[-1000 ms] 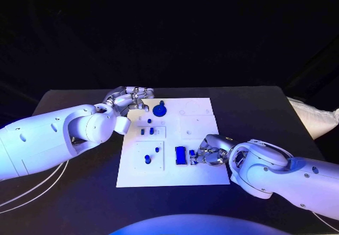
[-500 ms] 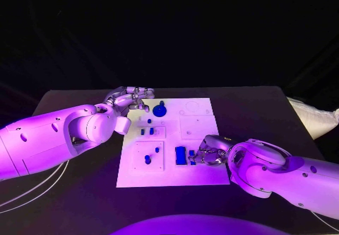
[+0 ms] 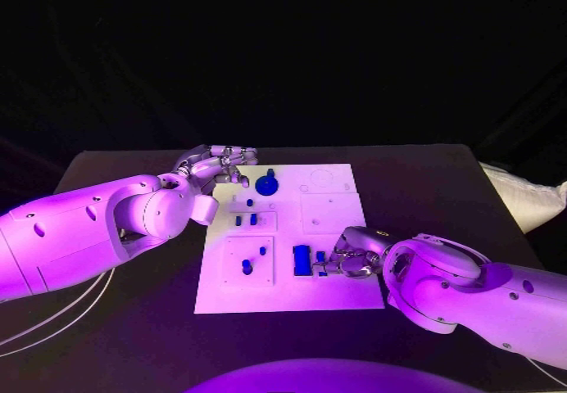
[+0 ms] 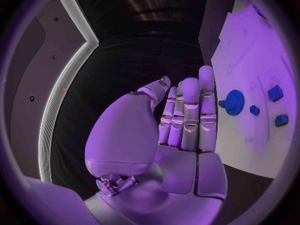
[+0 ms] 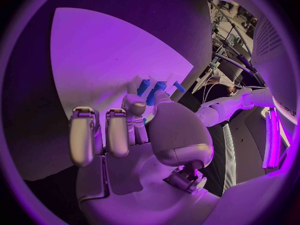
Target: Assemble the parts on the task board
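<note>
While silver right hand (image 3: 350,255) is hovering over small blue part (image 3: 320,263) on white rectangular task board (image 3: 337,221), silver left hand (image 3: 216,164) is hovering, fingers (image 4: 187,112) extended, holding nothing.

The task board (image 3: 337,291) lies in the middle of the table (image 3: 449,180), between the two hands. The left hand (image 3: 219,164) hangs at the board's far left corner, and the gear-shaped part (image 3: 267,183) lies on the board just beside its fingertips (image 4: 206,75), with the smaller parts (image 3: 245,219) on the board nearer the robot than those fingers. The right hand (image 3: 352,254) hovers over the board's near right area, its fingers (image 5: 134,107) above a small part (image 3: 320,262), and the block part (image 3: 301,260) lies on the board just beyond that, on the side away from the palm.
</note>
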Robot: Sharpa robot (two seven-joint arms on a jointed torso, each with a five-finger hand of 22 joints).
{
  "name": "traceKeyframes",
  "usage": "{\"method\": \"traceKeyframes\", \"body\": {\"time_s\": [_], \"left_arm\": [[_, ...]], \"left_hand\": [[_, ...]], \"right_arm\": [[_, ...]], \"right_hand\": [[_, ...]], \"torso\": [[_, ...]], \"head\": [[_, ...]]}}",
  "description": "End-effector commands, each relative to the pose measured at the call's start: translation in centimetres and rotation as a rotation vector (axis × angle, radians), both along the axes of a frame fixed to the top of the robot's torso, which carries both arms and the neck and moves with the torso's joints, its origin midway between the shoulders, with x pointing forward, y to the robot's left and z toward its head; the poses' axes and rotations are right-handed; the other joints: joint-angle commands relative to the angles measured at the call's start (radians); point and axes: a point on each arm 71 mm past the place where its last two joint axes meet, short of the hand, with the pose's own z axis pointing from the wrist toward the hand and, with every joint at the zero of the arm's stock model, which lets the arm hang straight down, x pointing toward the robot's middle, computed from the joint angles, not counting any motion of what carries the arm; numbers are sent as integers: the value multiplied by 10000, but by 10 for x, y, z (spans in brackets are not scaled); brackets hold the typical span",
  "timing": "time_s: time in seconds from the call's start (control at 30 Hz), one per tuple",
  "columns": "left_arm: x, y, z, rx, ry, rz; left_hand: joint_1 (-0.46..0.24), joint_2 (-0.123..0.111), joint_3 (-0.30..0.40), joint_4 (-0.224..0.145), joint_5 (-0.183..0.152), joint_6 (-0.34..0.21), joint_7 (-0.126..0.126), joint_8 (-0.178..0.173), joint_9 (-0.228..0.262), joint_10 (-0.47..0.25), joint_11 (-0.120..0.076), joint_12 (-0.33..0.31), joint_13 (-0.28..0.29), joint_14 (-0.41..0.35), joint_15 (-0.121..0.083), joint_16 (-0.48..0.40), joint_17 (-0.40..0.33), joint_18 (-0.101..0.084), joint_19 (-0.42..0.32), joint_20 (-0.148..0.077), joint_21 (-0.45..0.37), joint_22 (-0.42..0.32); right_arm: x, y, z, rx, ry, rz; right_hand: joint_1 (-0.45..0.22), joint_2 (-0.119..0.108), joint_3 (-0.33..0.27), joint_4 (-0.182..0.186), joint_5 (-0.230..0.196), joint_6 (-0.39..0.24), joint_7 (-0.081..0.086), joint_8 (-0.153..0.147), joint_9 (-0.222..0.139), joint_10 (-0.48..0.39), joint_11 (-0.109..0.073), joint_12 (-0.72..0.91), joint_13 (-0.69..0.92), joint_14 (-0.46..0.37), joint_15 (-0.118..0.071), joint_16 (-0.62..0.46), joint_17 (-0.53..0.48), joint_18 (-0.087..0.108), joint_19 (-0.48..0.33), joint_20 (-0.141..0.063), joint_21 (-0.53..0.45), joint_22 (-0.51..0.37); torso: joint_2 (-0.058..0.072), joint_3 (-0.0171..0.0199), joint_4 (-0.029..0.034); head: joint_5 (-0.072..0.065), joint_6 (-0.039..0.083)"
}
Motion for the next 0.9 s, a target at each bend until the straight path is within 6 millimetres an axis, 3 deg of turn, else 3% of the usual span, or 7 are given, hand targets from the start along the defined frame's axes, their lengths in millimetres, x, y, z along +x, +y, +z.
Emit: {"method": "traceKeyframes", "body": {"time_s": [0.03,0.2,0.37,0.7,0.9], "left_arm": [[0,-2,1,-98,-41,-193],[0,-1,1,-91,-41,-175],[0,-2,1,-94,-38,-187],[1,-3,0,-97,-33,-199],[1,-3,0,-93,-30,-193]], "left_hand": [[-86,-10,-52,-11,-53,-41,3,54,-6,-45,3,52,11,-81,6,-32,-14,189,57,-18,-24,-9],[-91,-6,-56,-7,-52,-43,3,55,-6,-48,4,53,11,-82,6,-32,-16,189,57,-17,-27,-11],[-91,-6,-56,-7,-52,-43,3,55,-6,-48,4,53,11,-82,6,-32,-16,189,57,-17,-27,-11],[-91,-6,-56,-7,-52,-43,3,55,-6,-48,4,53,11,-82,6,-32,-16,189,57,-17,-27,-11],[-91,-6,-56,-7,-52,-43,3,55,-6,-48,4,53,11,-82,6,-32,-16,189,57,-17,-27,-11]], "right_arm": [[0,-2,0,-127,-137,81],[1,-4,-1,-204,-88,40],[3,-2,-3,-284,-58,74],[9,0,-10,-570,-106,-55],[9,0,-9,-363,-324,-146]], "right_hand": [[189,90,-53,-42,97,20,-3,-72,25,21,16,-73,18,612,-16,-49,355,-165,-2,5,-61,418],[1295,124,32,-481,-261,1,-2,-98,64,24,12,-104,79,614,-30,-49,358,-164,-4,0,-68,419],[1815,152,58,-744,-411,0,3,-114,81,29,10,-122,112,617,-30,-44,369,-166,1,-2,-66,429],[2255,254,118,-992,-648,17,-10,-128,98,53,-4,-102,179,621,-40,-36,383,-167,6,-8,-65,438],[2156,240,49,-924,-754,27,9,-131,102,66,11,-93,200,622,-31,-34,386,-170,11,-5,-62,447]], "torso": [[-5,2,14],[0,4,-8],[3,-1,5],[10,-3,16],[5,0,8]], "head": [[-17,18],[-17,49],[-33,60],[-31,48],[-16,61]]}}
